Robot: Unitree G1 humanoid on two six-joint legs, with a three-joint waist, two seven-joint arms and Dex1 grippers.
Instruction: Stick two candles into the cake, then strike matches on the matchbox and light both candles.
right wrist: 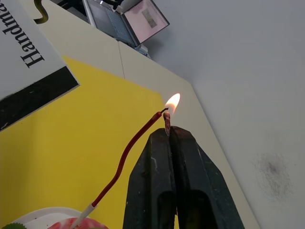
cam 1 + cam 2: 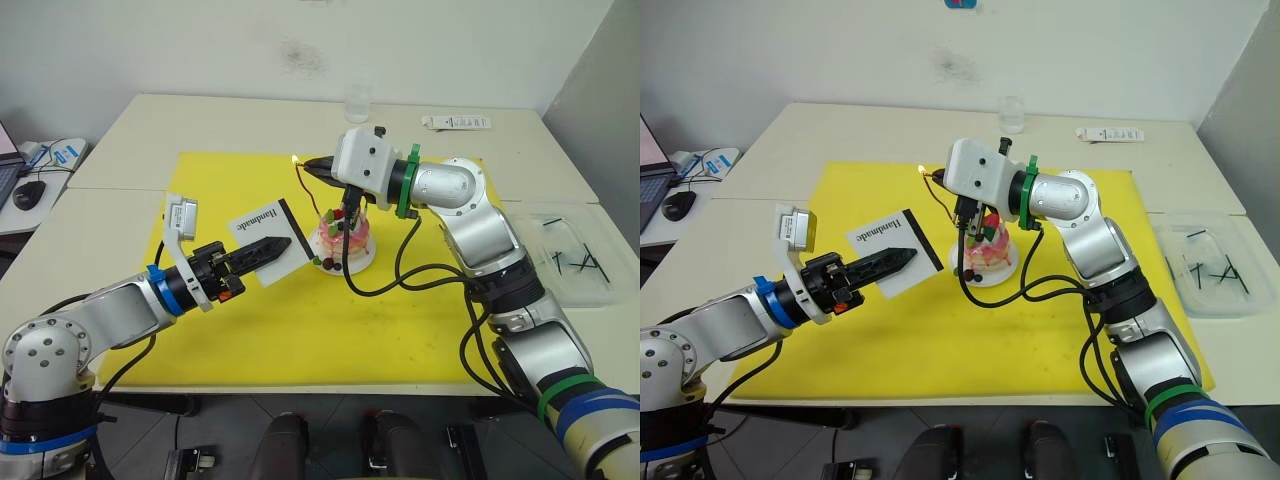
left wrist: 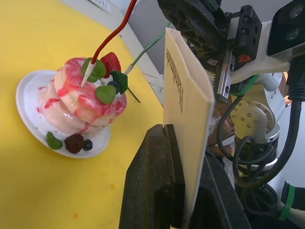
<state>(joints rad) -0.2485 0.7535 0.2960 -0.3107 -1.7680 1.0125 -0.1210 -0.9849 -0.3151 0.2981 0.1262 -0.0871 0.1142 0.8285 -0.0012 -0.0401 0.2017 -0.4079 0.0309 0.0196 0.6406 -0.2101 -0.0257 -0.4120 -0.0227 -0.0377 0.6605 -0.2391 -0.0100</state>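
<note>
Both thin wavy candles, red-brown (image 1: 125,155) and green (image 3: 147,48), stand in the small pink cake (image 2: 342,238) mid-mat. The right gripper (image 1: 167,130), clamped on a burning match (image 1: 167,123), lights the red one; green remains. The left gripper (image 2: 283,243) pinches the flat white matchbox (image 2: 268,240), left of the cake.

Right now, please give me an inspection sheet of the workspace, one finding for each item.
Surface: pale table with yellow mat.
Job's things: cake holds both candles; red-brown candle has a flame at its tip; green candle shows no flame; spare matches lie in a clear tray.
Clutter: glass, flat white packet.
Grippers: left gripper shut on matchbox; right gripper shut on burning match.
Cables: black cables hang over the mat.
Surroundings: laptop and mouse on a side desk.
</note>
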